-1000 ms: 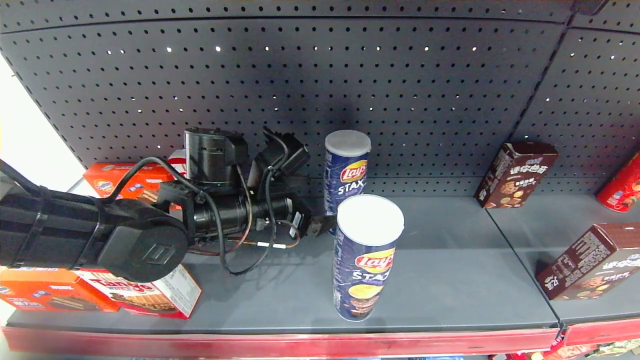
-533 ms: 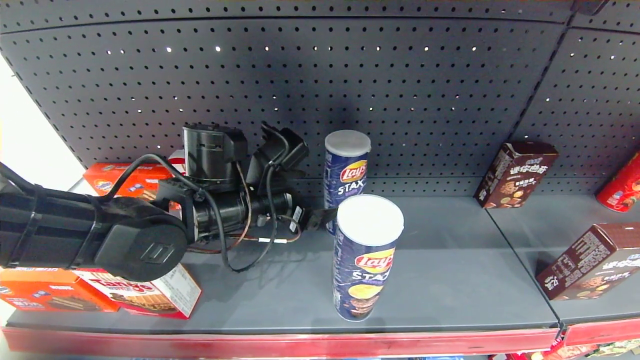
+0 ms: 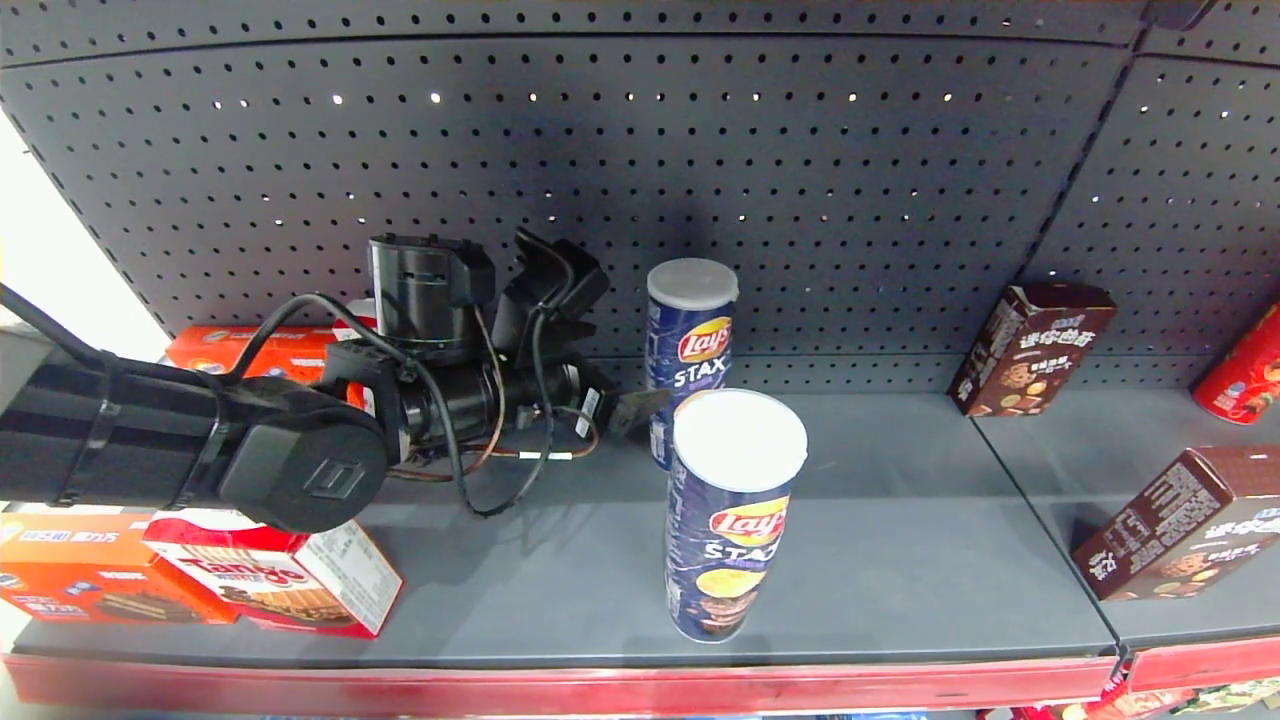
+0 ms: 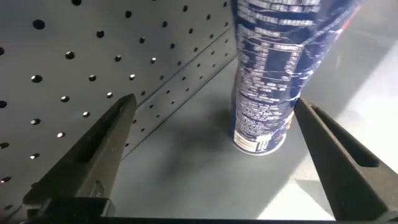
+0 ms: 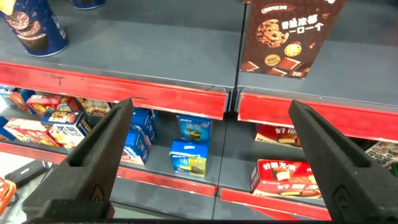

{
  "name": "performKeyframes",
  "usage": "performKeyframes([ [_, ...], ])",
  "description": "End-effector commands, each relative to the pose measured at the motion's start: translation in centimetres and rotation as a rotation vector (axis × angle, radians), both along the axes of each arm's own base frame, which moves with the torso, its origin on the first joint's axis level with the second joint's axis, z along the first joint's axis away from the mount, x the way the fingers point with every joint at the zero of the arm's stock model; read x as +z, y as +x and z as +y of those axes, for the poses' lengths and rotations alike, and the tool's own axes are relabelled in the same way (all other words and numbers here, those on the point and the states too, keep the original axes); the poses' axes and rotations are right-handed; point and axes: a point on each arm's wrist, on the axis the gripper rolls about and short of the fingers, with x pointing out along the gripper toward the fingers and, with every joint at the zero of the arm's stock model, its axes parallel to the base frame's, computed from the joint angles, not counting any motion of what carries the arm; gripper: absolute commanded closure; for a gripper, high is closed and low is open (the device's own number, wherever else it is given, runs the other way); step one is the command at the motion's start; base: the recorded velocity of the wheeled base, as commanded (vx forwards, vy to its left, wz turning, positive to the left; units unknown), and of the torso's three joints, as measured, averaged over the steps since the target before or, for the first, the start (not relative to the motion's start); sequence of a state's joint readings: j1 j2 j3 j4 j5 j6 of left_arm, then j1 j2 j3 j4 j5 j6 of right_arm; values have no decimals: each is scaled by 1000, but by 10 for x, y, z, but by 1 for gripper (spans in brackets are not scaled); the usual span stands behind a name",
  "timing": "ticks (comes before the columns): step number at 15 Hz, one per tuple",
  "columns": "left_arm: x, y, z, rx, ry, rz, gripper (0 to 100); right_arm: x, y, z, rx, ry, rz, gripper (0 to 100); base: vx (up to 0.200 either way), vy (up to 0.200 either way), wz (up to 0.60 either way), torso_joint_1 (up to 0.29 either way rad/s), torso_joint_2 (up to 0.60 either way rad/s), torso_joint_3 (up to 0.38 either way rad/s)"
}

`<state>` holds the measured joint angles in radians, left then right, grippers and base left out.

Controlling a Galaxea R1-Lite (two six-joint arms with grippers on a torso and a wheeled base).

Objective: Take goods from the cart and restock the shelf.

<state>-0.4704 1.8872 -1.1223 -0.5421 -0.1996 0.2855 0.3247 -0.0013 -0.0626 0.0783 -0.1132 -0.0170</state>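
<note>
Left claw [image 4: 216, 106] gapes open just beside the rear can [image 3: 690, 340], whose base the front can [image 3: 733, 520] hides; right claw [image 5: 209, 107] open too

The shelf board [image 3: 900, 560] was smooth, matt grey painted metal, and the perforated back panel [image 3: 800, 180] had the same dull, dark finish. The red front strip [image 3: 600, 690] looked like glossy plastic, scuffed in places. The front can [image 3: 728, 540] and the rear can [image 3: 688, 345] were glossy printed card tubes, each capped with a frosted plastic lid [image 3: 740, 438]. The brown box [image 3: 1030, 350] and the orange box [image 3: 90, 580] were shiny printed cardboard. The left hand [image 4: 216, 106] had matt black plastic fingers [image 4: 93, 155].
</note>
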Motion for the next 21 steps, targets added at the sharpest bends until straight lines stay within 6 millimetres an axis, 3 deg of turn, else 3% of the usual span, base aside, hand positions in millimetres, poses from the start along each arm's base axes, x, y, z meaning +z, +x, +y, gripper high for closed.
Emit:
performKeyframes([
  [1, 0, 5, 0, 14, -2, -4, 0, 0, 0, 0, 0, 0, 1, 0, 0, 0, 0, 0, 0, 0],
  [15, -6, 9, 5, 57, 5, 2, 0, 0, 0, 0, -1, 0, 1, 0, 0, 0, 0, 0, 0, 0],
  [21, 16, -35, 24, 45, -1, -34, 0, 0, 0, 0, 0, -2, 1, 0, 0, 0, 0, 0, 0, 0],
])
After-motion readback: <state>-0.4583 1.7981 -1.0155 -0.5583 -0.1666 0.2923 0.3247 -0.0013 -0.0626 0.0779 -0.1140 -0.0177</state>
